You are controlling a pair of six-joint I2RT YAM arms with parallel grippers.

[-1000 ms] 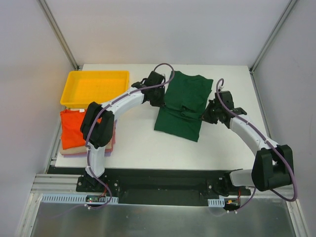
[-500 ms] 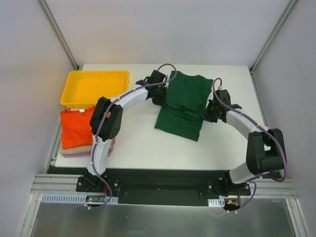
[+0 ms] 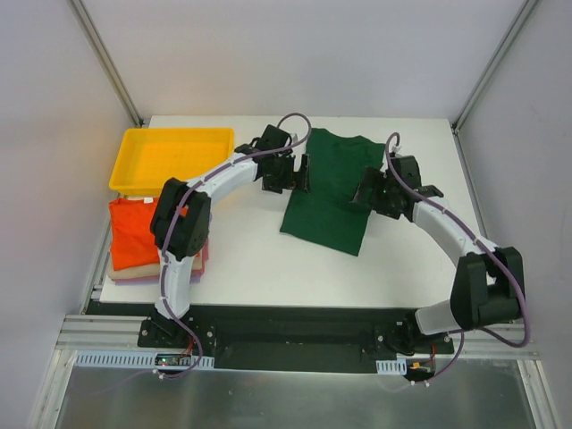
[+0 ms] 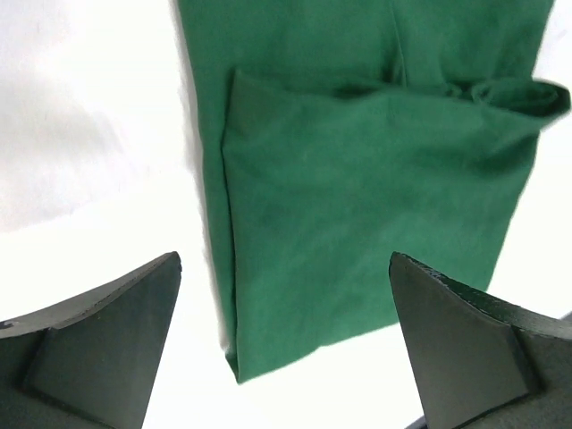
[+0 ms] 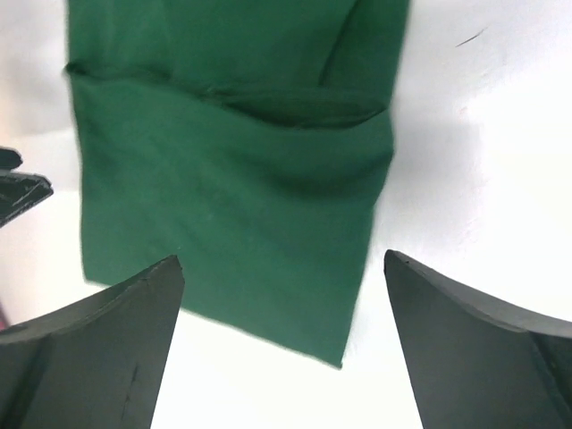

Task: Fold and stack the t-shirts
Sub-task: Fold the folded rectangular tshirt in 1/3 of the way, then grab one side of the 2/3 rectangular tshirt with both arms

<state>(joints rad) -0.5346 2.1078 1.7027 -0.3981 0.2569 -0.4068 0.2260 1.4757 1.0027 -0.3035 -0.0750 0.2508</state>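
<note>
The dark green t-shirt (image 3: 326, 192) lies flat right of centre on the white surface (image 3: 250, 259). It is folded into a long narrow panel, slightly askew, with a doubled layer creased across its middle. At the left edge, a folded orange t-shirt (image 3: 134, 234) tops a stack over a beige t-shirt (image 3: 134, 271) and a pink-lilac t-shirt (image 3: 205, 253).

green t-shirt (image 4: 357, 179) cropped by wrist views' edges, orange t-shirt (image 3: 130, 234) partly behind left arm (image 3: 183, 219)
</note>
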